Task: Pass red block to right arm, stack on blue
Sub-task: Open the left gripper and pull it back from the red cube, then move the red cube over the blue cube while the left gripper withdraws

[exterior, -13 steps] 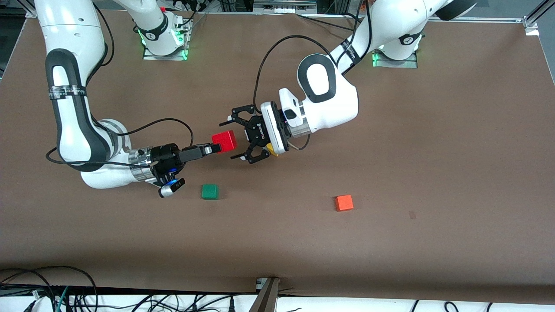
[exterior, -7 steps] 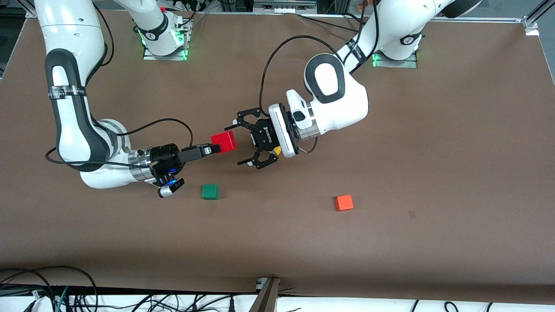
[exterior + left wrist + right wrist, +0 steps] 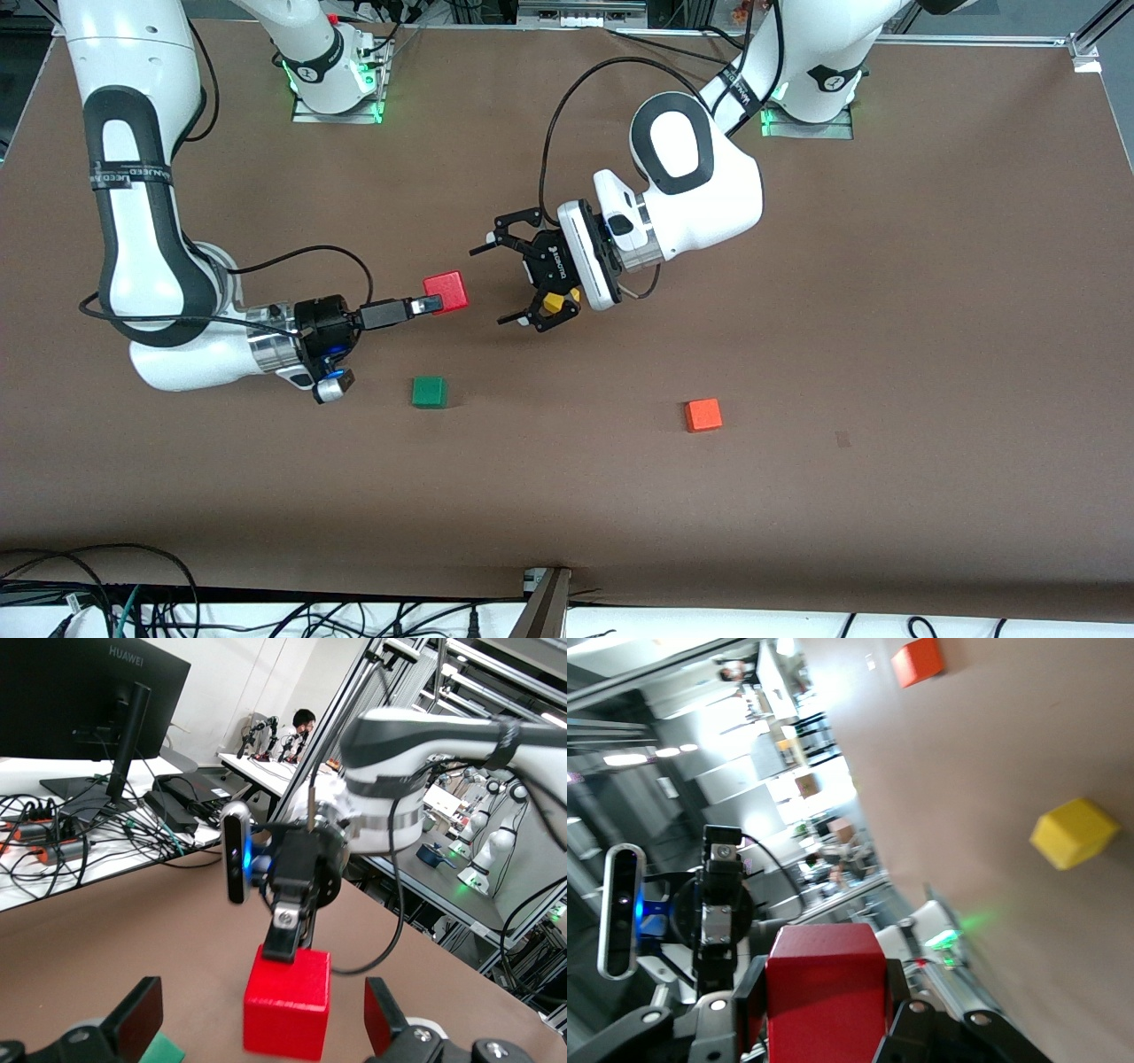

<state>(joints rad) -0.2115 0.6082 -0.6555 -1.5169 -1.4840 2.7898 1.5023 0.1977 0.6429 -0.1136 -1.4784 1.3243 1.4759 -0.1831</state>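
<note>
The red block (image 3: 446, 291) is held above the table in my right gripper (image 3: 433, 304), whose slim black fingers are shut on it. In the right wrist view the red block (image 3: 824, 992) fills the gap between the fingers (image 3: 751, 1005). My left gripper (image 3: 499, 280) is open and empty, a short way from the block toward the left arm's end. In the left wrist view the red block (image 3: 288, 1001) hangs between and ahead of my spread left fingertips (image 3: 135, 1020), apart from them. The blue cube is out of view.
A green cube (image 3: 429, 391) lies nearer the front camera than the right gripper. An orange-red cube (image 3: 702, 415) lies toward the left arm's end. A yellow cube (image 3: 555, 303) lies partly hidden under the left gripper and shows in the right wrist view (image 3: 1074, 833).
My open left gripper has drawn back from the red block toward the left arm's base. My right gripper has shifted slightly toward the right arm's end with the block in it.
</note>
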